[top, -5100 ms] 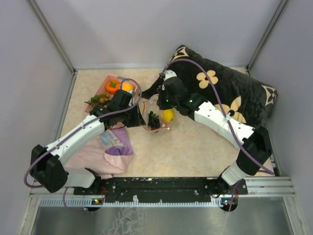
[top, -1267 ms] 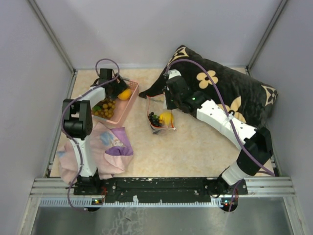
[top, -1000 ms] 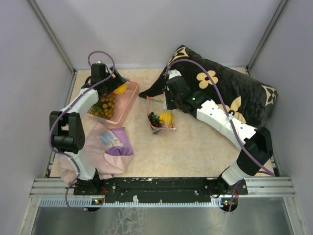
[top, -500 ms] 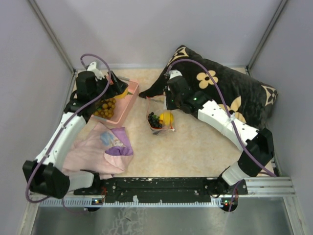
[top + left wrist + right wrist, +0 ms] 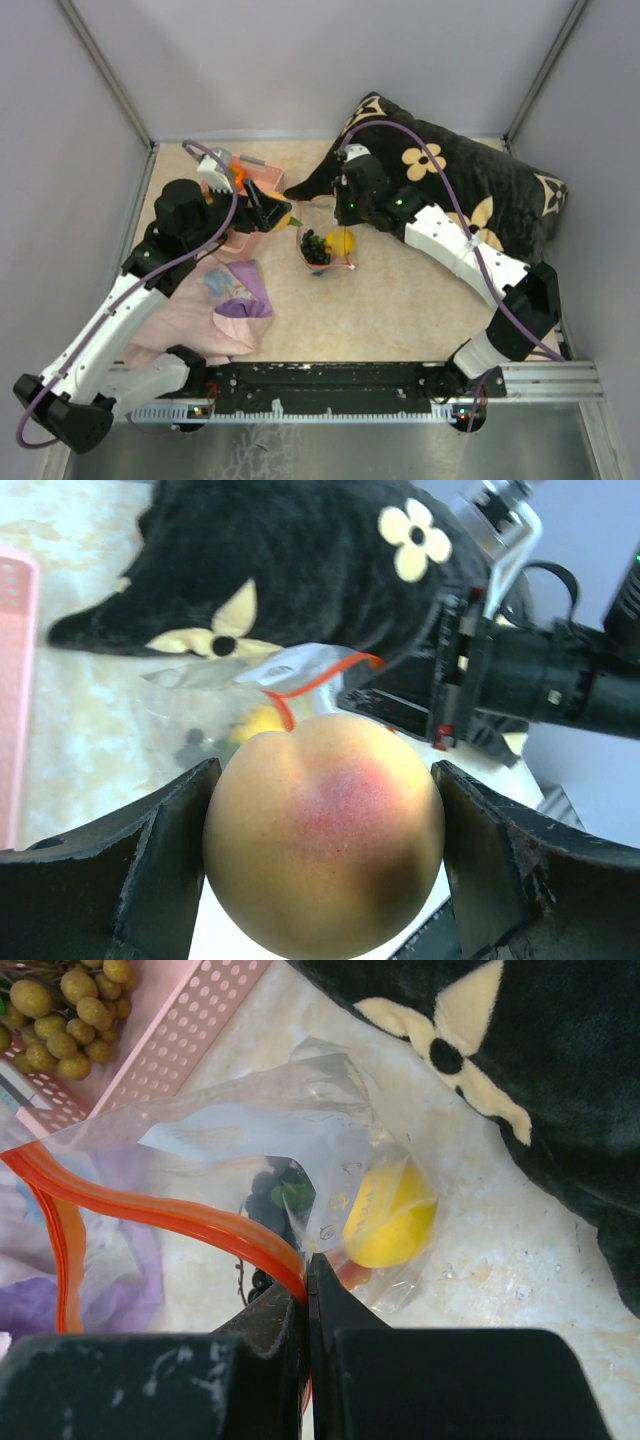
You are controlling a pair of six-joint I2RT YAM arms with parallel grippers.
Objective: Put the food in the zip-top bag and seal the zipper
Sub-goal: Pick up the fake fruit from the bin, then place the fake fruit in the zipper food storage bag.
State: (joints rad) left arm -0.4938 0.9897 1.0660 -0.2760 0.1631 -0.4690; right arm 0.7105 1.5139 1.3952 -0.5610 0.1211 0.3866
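Aiming the peach [image 5: 322, 855] clamped in my left gripper [image 5: 272, 214], I should release only once centred over the mouth of the zip-top bag [image 5: 240, 1120]. My right gripper [image 5: 308, 1272] pinches the zipper [image 5: 170, 1212], propping that mouth open.

A black cushion [image 5: 470, 190] with cream flower shapes fills the far right of the bench [image 5: 400, 300], and one of its corners tapers left toward the middle. On my far left stands a pink plastic basket [image 5: 262, 168] with perforated walls, only partly in sight. At the near left a pink and purple cloth [image 5: 215, 310] lies rumpled, its folded purple part toward the centre. Basket and cloth look to be touching, though I can't be sure. Grey walls [image 5: 330, 60] close three sides, and a black rail [image 5: 340, 375] runs along the near edge.
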